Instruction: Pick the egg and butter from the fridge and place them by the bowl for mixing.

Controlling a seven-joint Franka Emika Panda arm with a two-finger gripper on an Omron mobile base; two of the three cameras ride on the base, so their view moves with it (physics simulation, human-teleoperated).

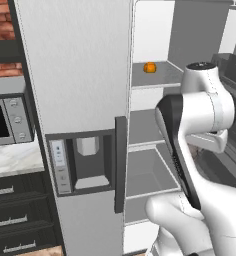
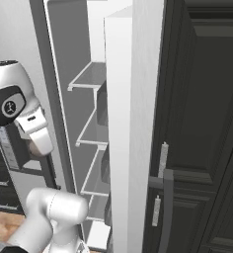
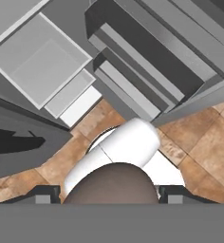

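**Fridge Open, Gripper Pointing Down at the Floor**

**Left base view.** The tall light-grey two-door fridge (image 1: 80, 65) fills the centre. Its left door is closed and carries a recessed water dispenser panel (image 1: 82, 162) with a dark vertical handle (image 1: 120, 162) at its right edge. The right compartment is open, exposing a white interior with several flat shelves. A small round orange item (image 1: 149, 67) sits on the upper shelf; its identity cannot be determined. The white robot arm (image 1: 200, 125) rises in front of the open compartment. A silver microwave (image 1: 7, 122) stands on a marble counter at left, above dark drawers. No legible writing or branding appears.

**Right base view.** The open fridge door (image 2: 133, 123) is seen edge-on, with the shelves receding to its left. Dark panelled cabinets (image 2: 207, 123) stand to the right.

**Hand view.** The camera looks down past the door bins onto the brown tiled floor (image 3: 199, 142). The two dark fingertips of the gripper (image 3: 104, 193) stand wide apart at the bottom edge, with a brown egg clamped between them.
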